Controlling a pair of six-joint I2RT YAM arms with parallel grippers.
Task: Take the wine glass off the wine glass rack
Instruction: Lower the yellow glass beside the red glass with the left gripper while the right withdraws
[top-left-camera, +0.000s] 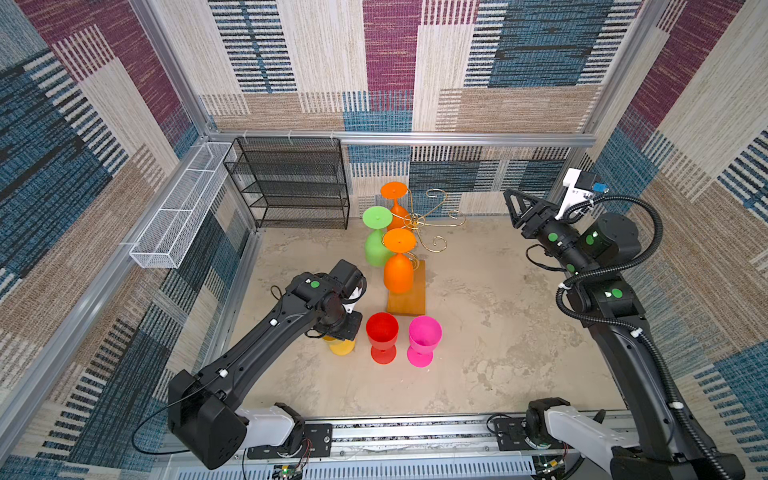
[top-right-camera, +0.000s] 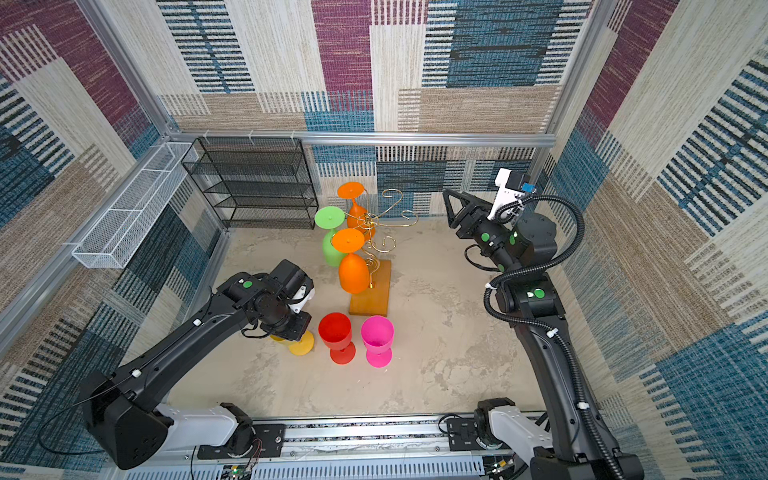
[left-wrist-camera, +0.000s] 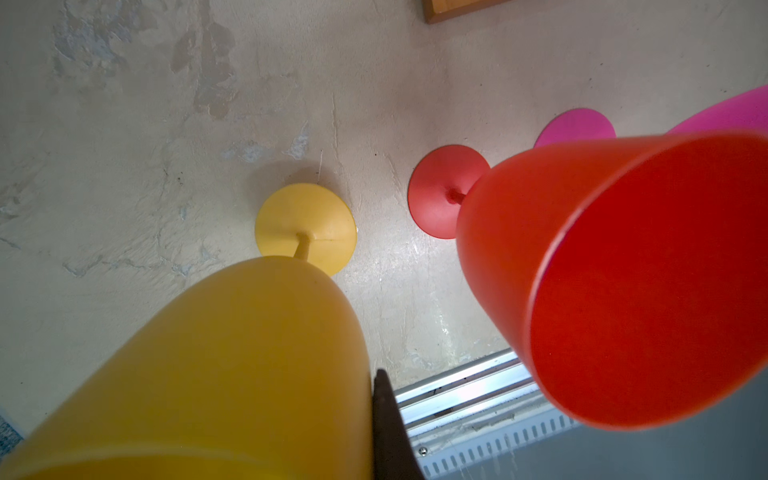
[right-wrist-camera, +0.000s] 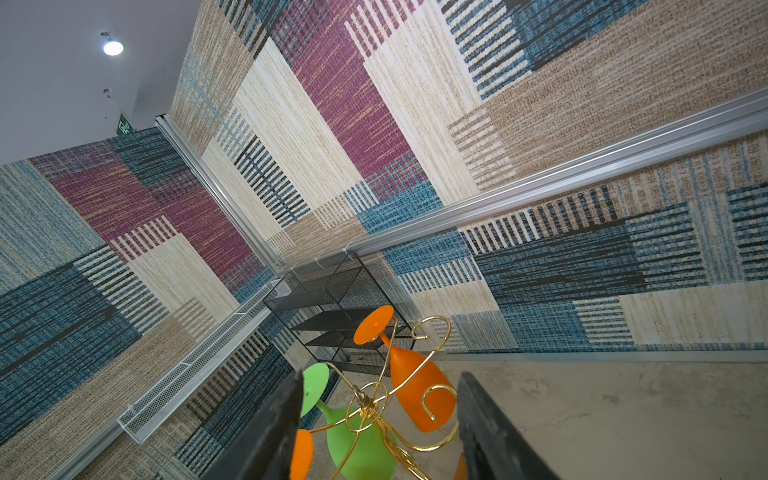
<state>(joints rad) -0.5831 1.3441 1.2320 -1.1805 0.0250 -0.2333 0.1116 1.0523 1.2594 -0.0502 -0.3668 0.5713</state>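
Taking glasses off the rack

We see the rack (top-left-camera: 417, 224) on its wooden base (top-left-camera: 415, 301) in the middle of the table (top-left-camera: 498, 332), with a front orange glass (top-left-camera: 398, 274), a back orange glass (top-left-camera: 397, 210) and a green glass (top-left-camera: 375, 251) upside down on it. Our left gripper (top-left-camera: 338, 330) is clenched on a yellow glass (left-wrist-camera: 249, 353) beside the red glass (top-left-camera: 382, 332) and pink glass (top-left-camera: 424, 334). Our right gripper (top-left-camera: 513, 210) hangs released near the rack.
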